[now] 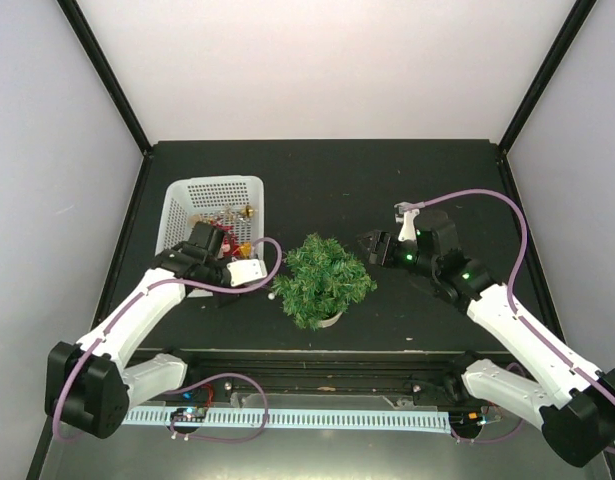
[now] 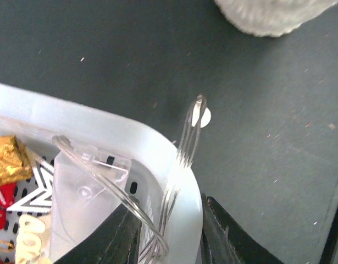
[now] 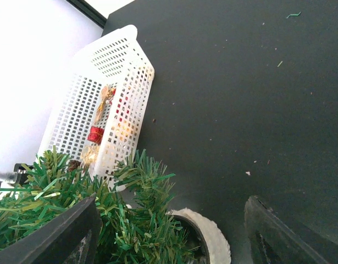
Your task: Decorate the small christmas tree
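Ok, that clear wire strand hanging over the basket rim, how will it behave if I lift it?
Probably floppy and very light: the clear wire strand is thin and droops over the rim of the white basket. It may snag, since its loops lie beside the ornaments inside. Likely slippery too, being smooth and glossy.

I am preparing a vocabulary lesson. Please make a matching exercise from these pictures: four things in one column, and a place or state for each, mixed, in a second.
1. small christmas tree
2. basket
3. left pincer
4. right pincer

a. open, just right of the tree
b. white, ornaments inside
c. astride the basket's wall
d. green, in a cream pot

Pairs: 1-d, 2-b, 3-c, 4-a
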Action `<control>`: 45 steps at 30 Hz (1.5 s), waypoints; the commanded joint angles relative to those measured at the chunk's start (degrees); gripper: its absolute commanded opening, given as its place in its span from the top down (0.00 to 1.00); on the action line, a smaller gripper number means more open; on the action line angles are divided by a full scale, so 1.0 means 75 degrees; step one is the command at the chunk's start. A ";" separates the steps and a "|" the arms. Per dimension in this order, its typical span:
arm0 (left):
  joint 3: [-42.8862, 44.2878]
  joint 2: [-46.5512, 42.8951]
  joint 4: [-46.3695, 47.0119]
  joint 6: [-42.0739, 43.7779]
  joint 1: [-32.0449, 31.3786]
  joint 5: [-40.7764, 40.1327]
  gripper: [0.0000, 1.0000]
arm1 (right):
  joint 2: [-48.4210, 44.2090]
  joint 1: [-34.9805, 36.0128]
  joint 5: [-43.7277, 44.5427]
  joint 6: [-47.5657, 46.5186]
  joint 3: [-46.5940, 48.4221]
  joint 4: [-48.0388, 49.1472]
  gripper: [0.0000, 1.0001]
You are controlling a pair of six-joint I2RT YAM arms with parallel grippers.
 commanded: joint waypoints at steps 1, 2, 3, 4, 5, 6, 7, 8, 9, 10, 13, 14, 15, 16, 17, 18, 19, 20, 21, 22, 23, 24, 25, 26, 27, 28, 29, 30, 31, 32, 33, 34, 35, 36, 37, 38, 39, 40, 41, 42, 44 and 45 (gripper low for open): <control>-0.0041 -0.0214 -0.0113 0.0626 0.0676 -0.0337 0.69 | -0.0132 -0.0041 0.0129 0.0019 -0.0086 -0.0056 0.27; -0.0034 -0.0257 -0.0201 0.0774 0.0870 -0.0309 0.69 | -0.0138 -0.0041 0.0130 0.0012 -0.0089 -0.0063 0.27; -0.0033 -0.0296 -0.0283 0.0933 0.1067 -0.0277 0.69 | -0.0152 -0.0038 0.0132 0.0006 -0.0105 -0.0056 0.27; -0.0016 -0.0332 -0.0363 0.1105 0.1273 -0.0272 0.69 | -0.0161 -0.0041 0.0130 0.0006 -0.0117 -0.0049 0.27; -0.0010 -0.0351 -0.0441 0.1308 0.1476 -0.0283 0.69 | -0.0173 -0.0042 0.0124 0.0016 -0.0123 -0.0038 0.27; 0.0001 -0.0371 -0.0518 0.1489 0.1699 -0.0283 0.69 | -0.0174 -0.0041 0.0119 0.0008 -0.0124 -0.0052 0.27; 0.0011 -0.0373 -0.0615 0.1702 0.1919 -0.0274 0.69 | -0.0183 -0.0041 0.0108 0.0006 -0.0134 -0.0054 0.27; 0.0017 -0.0362 -0.0699 0.1913 0.2146 -0.0267 0.69 | -0.0196 -0.0041 0.0106 0.0000 -0.0142 -0.0054 0.27; 0.0021 -0.0360 -0.0754 0.2098 0.2363 -0.0255 0.69 | -0.0206 -0.0044 0.0100 0.0005 -0.0147 -0.0054 0.27; 0.0025 -0.0343 -0.0823 0.2272 0.2560 -0.0240 0.69 | -0.0227 -0.0041 0.0100 0.0003 -0.0153 -0.0049 0.27; 0.0102 -0.0312 -0.0996 0.2625 0.3046 -0.0076 0.68 | -0.0223 -0.0041 0.0059 0.0003 -0.0188 -0.0044 0.27; 0.0167 -0.0298 -0.1073 0.2667 0.3136 0.0017 0.68 | -0.0236 -0.0041 0.0053 0.0005 -0.0202 -0.0037 0.27; 0.0234 -0.0285 -0.1175 0.2681 0.3216 0.0123 0.67 | -0.0232 -0.0035 0.0048 0.0006 -0.0231 -0.0016 0.27; 0.0316 -0.0279 -0.1264 0.2684 0.3229 0.0244 0.67 | -0.0231 -0.0046 0.0048 0.0019 -0.0249 0.0008 0.27; 0.0390 -0.0259 -0.1369 0.2683 0.3243 0.0366 0.66 | -0.0231 -0.0042 0.0048 0.0028 -0.0260 0.0015 0.27; 0.0469 -0.0250 -0.1510 0.2667 0.3243 0.0494 0.65 | -0.0233 -0.0038 0.0037 0.0023 -0.0264 0.0016 0.27; 0.0576 -0.0231 -0.1598 0.2650 0.3243 0.0638 0.64 | -0.0232 -0.0041 0.0036 0.0018 -0.0256 0.0012 0.27; 0.0644 -0.0217 -0.1676 0.2635 0.3246 0.0727 0.62 | -0.0237 -0.0041 0.0042 0.0007 -0.0254 0.0005 0.27; 0.0716 -0.0199 -0.1743 0.2622 0.3242 0.0807 0.60 | -0.0242 -0.0041 0.0047 0.0006 -0.0253 -0.0004 0.27; 0.0788 -0.0176 -0.1786 0.2599 0.3241 0.0858 0.58 | -0.0252 -0.0041 0.0056 -0.0006 -0.0253 -0.0007 0.27; 0.0849 -0.0139 -0.1836 0.2573 0.3244 0.0897 0.56 | -0.0260 -0.0040 0.0059 -0.0006 -0.0253 -0.0019 0.27; 0.0898 -0.0103 -0.1877 0.2552 0.3249 0.0929 0.55 | -0.0266 -0.0041 0.0068 -0.0006 -0.0263 -0.0019 0.27; 0.0933 -0.0080 -0.1901 0.2553 0.3247 0.0935 0.55 | -0.0266 -0.0044 0.0075 -0.0006 -0.0271 -0.0009 0.27; 0.0955 -0.0045 -0.1906 0.2545 0.3249 0.0956 0.55 | -0.0267 -0.0041 0.0070 -0.0006 -0.0276 -0.0008 0.27; 0.0963 -0.0019 -0.1905 0.2536 0.3244 0.0950 0.55 | -0.0267 -0.0050 0.0062 -0.0006 -0.0293 0.0003 0.27; 0.0969 0.0011 -0.1898 0.2534 0.3243 0.0956 0.55 | -0.0267 -0.0036 0.0060 0.0000 -0.0299 0.0007 0.27; 0.0960 0.0026 -0.1873 0.2539 0.3242 0.0954 0.56 | -0.0272 -0.0035 0.0053 0.0001 -0.0309 0.0021 0.27; 0.0959 0.0056 -0.1855 0.2538 0.3244 0.0958 0.56 | -0.0267 -0.0043 0.0054 0.0005 -0.0306 0.0027 0.27; 0.0959 0.0087 -0.1840 0.2532 0.3242 0.0959 0.57 | -0.0277 -0.0047 0.0057 0.0004 -0.0320 0.0028 0.27; 0.0964 0.0115 -0.1818 0.2518 0.3243 0.0958 0.58 | -0.0284 -0.0045 0.0068 0.0000 -0.0329 0.0033 0.27; 0.0967 0.0142 -0.1787 0.2483 0.3249 0.0951 0.60 | -0.0282 -0.0042 0.0071 0.0002 -0.0340 0.0044 0.27; 0.0964 0.0184 -0.1754 0.2470 0.3247 0.0958 0.62 | -0.0282 -0.0047 0.0065 0.0005 -0.0346 0.0050 0.27; 0.0965 0.0215 -0.1713 0.2437 0.3245 0.0962 0.63 | -0.0270 -0.0042 0.0060 0.0006 -0.0356 0.0061 0.27; 0.0973 0.0255 -0.1667 0.2382 0.3248 0.0967 0.65 | -0.0267 -0.0041 0.0056 0.0012 -0.0358 0.0071 0.27; 0.0998 0.0281 -0.1642 0.2336 0.3244 0.0980 0.67 | -0.0258 -0.0041 0.0050 0.0011 -0.0369 0.0093 0.27; 0.1024 0.0313 -0.1626 0.2315 0.3249 0.1006 0.69 | -0.0252 -0.0044 0.0042 0.0017 -0.0379 0.0099 0.27; 0.1060 0.0348 -0.1634 0.2289 0.3241 0.1041 0.70 | -0.0244 -0.0043 0.0034 0.0017 -0.0371 0.0095 0.27; 0.1102 0.0378 -0.1647 0.2271 0.3253 0.1088 0.70 | -0.0246 -0.0041 0.0044 0.0017 -0.0370 0.0090 0.27; 0.1139 0.0399 -0.1653 0.2264 0.3247 0.1100 0.70 | -0.0245 -0.0041 0.0053 0.0006 -0.0376 0.0088 0.27; 0.1183 0.0423 -0.1659 0.2253 0.3247 0.1116 0.71 | -0.0248 -0.0041 0.0058 0.0006 -0.0371 0.0086 0.27; 0.1257 0.0473 -0.1632 0.2230 0.3246 0.1122 0.74 | -0.0243 -0.0044 0.0071 0.0005 -0.0382 0.0086 0.27; 0.1292 0.0501 -0.1626 0.2222 0.3246 0.1114 0.77 | -0.0234 -0.0041 0.0071 0.0006 -0.0382 0.0095 0.27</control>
